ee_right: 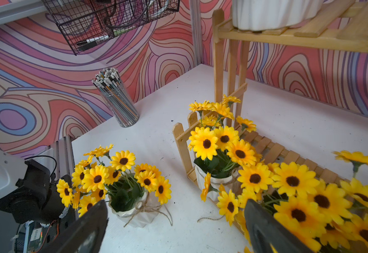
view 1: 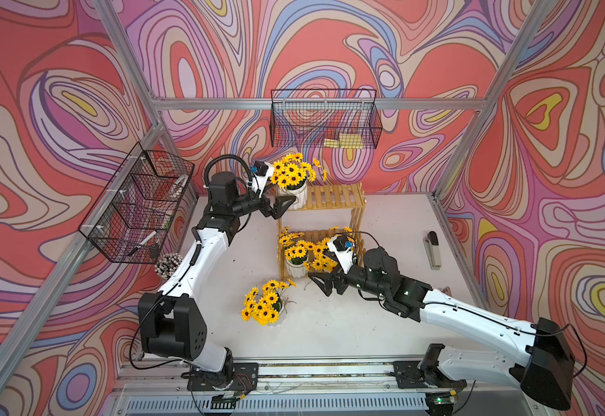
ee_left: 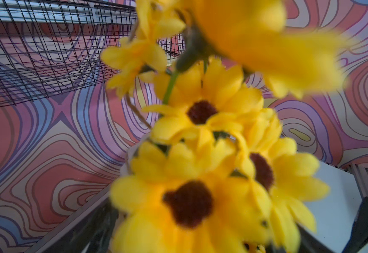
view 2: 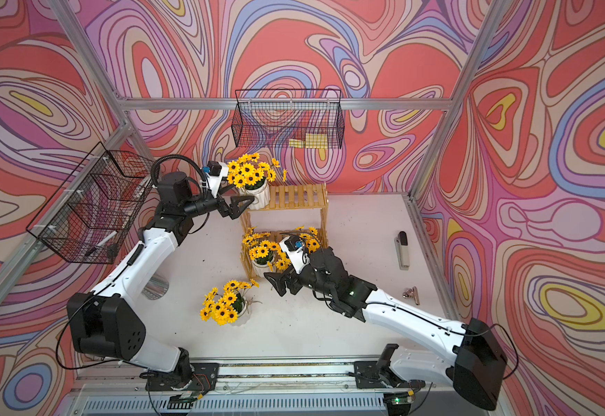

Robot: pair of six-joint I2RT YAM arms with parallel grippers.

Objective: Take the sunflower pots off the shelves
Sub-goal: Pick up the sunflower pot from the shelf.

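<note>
The wooden shelves (view 1: 333, 196) stand at the back of the table. One sunflower pot (view 1: 296, 201) sits at the left end of the top tier. My left gripper (view 1: 283, 206) is open at that pot's left side, and its blooms (ee_left: 200, 153) fill the left wrist view between the dark fingers (ee_left: 99, 227). Two sunflower pots (view 1: 295, 254) (ee_right: 299, 197) stand on the lower tier, the right one partly hidden by my right wrist. Another pot (view 1: 263, 304) (ee_right: 135, 212) stands on the table in front. My right gripper (view 1: 319, 284) (ee_right: 176, 230) hangs open and empty over the table between it and the lower tier.
A black wire basket (view 1: 324, 119) hangs on the back wall above the shelves, and another (view 1: 139, 205) hangs on the left wall. A cup of pencils (ee_right: 117, 98) stands at the left. A stapler (view 1: 434, 250) and a binder clip (view 2: 412, 293) lie at the right.
</note>
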